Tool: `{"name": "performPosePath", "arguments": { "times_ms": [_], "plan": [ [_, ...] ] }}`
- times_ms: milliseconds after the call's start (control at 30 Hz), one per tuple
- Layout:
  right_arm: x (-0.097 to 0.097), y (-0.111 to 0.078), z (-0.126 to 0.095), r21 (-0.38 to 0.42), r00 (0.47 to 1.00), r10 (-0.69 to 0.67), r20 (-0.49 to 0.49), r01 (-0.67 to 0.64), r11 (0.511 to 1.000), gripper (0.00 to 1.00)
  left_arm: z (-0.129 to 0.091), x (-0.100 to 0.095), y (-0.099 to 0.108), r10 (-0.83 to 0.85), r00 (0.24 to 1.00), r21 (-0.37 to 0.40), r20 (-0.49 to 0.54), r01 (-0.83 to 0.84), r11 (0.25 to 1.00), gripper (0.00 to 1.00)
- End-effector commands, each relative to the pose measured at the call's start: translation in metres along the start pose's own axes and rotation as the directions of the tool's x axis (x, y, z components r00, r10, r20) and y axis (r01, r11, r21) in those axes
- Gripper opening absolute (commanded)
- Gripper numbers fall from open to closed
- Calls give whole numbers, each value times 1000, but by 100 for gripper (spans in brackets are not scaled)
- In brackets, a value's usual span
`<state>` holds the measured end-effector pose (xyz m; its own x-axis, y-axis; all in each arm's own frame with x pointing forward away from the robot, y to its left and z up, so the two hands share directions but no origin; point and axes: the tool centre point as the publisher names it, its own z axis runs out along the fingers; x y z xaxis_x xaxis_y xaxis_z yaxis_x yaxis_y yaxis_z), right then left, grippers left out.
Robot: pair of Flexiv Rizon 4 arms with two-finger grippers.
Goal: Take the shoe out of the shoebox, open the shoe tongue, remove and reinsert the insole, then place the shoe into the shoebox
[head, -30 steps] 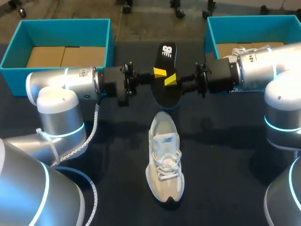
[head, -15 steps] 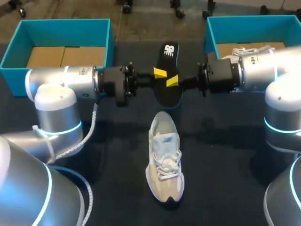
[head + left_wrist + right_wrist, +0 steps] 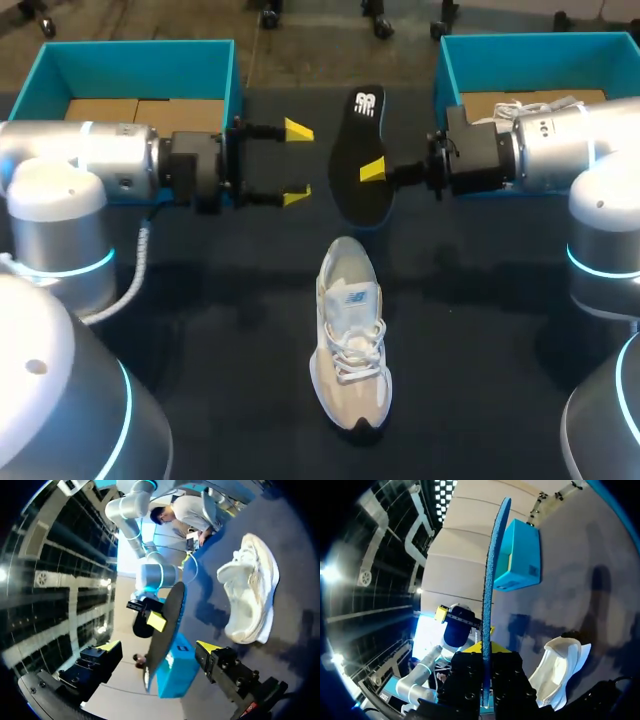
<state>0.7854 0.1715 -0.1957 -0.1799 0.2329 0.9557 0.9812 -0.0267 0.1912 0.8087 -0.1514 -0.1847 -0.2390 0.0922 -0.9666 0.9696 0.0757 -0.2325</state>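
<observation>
While you had the insole out of the shoe, the dark table (image 3: 470, 330) held two teal shoeboxes. The left shoebox (image 3: 140, 62) stood beyond the left claw's wrist and the right shoebox (image 3: 530, 52) beyond the right one's. The pale shoe (image 3: 350, 335) sat upright on its sole, well apart from both claws on the robot's side of them. Its heel opening faced the gap between them, which probably suited sliding the insole back in. You had the black insole (image 3: 358, 160) clamped at one long edge in the right claw (image 3: 372, 172) and held above the table so it reached out towards the left claw. The left claw (image 3: 297, 163) had its fingers spread wide and stood just beside the insole's free edge, touching nothing. The overhead camera showed that gap, but only one yellow tip of the right claw. The right wrist camera showed the insole edge-on and blue beneath, running out between its fingers. The left wrist camera showed it standing ahead of the parted fingers.
</observation>
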Motion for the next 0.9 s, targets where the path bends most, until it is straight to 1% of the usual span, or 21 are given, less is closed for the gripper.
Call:
{"name": "performPosePath", "arguments": {
  "times_ms": [33,367,400,433,467,500,567,600,633,700,767,800,833,867,900],
  "plan": [
    [-1,3,2,33,999,-34,19,34,999,0,-26,-4,-12,-4,988,-61,-154,-5,998,100],
    [-1,3,2,33,999,-34,19,34,999,0,-26,-4,-12,-4,988,-61,-154,-5,998,100],
    [-1,3,2,33,999,-34,19,34,999,0,-29,-3,-20,-38,989,-63,-143,29,998,100],
    [0,1,1,57,999,-38,35,36,998,0,-33,-3,-25,-82,989,-73,-120,74,995,100],
    [1,-1,0,68,997,-47,56,44,997,0,-36,-3,-28,-114,987,-104,-110,103,989,100],
    [1,-4,-2,62,997,-53,60,49,997,0,-40,-2,-31,-164,980,-120,-113,151,981,100],
    [-3,-8,-8,20,997,-62,47,62,998,0,-47,-3,-33,-297,945,-177,-136,272,946,100],
    [-4,-10,-12,-4,997,-69,42,69,998,0,-49,-2,-33,-338,929,-200,-149,307,930,100],
    [-4,-12,-14,-14,996,-82,20,83,996,0,-51,-1,-34,-385,906,-230,-178,342,911,100],
    [-5,-16,-17,-46,994,-101,34,103,994,0,-53,4,-36,-455,867,-260,-204,400,879,100],
    [-5,-18,-18,-64,992,-121,25,122,990,0,-54,7,-38,-529,818,-298,-225,459,837,100],
    [-6,-18,-18,-73,991,-133,33,135,988,0,-54,10,-40,-587,771,-328,-246,504,799,100],
    [-7,-19,-18,-81,988,-152,27,153,985,0,-55,13,-41,-617,745,-374,-252,513,772,100],
    [-6,-20,-16,-75,984,-173,33,175,982,0,-56,14,-42,-626,743,-460,-237,482,746,100],
    [-6,-20,-16,-75,984,-173,33,175,982,0,-55,18,-41,-577,794,-611,-193,364,704,100]
  ]
}}
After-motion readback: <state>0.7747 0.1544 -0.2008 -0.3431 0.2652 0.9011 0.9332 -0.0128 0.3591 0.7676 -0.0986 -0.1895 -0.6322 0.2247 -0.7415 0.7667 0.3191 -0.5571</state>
